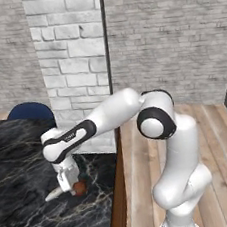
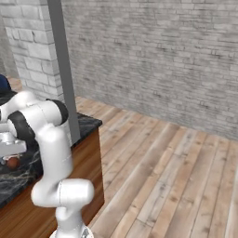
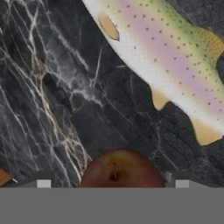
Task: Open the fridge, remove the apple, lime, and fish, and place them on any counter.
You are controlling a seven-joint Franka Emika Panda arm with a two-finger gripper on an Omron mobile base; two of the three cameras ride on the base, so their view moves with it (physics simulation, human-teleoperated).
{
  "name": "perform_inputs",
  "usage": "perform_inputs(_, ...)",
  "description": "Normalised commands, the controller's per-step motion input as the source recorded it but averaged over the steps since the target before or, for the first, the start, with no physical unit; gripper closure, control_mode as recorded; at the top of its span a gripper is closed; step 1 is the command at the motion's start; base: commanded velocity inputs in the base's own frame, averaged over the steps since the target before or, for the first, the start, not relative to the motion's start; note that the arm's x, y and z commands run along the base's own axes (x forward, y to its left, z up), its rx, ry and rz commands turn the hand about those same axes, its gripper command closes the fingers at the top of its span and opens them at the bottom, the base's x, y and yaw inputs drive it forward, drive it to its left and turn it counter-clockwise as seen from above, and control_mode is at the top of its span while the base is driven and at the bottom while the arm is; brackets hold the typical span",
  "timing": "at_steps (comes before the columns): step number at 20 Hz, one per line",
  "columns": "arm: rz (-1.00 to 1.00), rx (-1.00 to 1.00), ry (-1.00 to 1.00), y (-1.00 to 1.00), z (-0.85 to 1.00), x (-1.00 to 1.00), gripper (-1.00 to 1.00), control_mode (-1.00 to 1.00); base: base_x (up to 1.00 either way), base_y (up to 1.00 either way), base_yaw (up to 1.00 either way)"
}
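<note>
Lower centre of the hand view: the apple (image 3: pixel 120 168) sits between the end effector (image 3: pixel 109 183)'s seemingly released fingertips; retreating carelessly could roll it into the fish (image 3: pixel 162 65) on the surface (image 3: pixel 39 87).

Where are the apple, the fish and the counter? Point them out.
apple (image 3: pixel 120 168): hand view, red top beside the stem.
fish (image 3: pixel 164 61): hand view, spotted pink flank.
counter (image 3: pixel 48 87): hand view, bare black marble.
</note>
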Motion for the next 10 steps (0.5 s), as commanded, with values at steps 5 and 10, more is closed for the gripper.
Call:
perform_inputs(5,-0.08,0.02,-0.2,-0.44,0.59,-0.57,-1.0,-1.0,0.0,0.0,0.0)
perform_inputs(10,-0.15,0.0,-0.31,-0.77,0.88,-0.2,-1.0,-1.0,0.0,0.0,0.0)
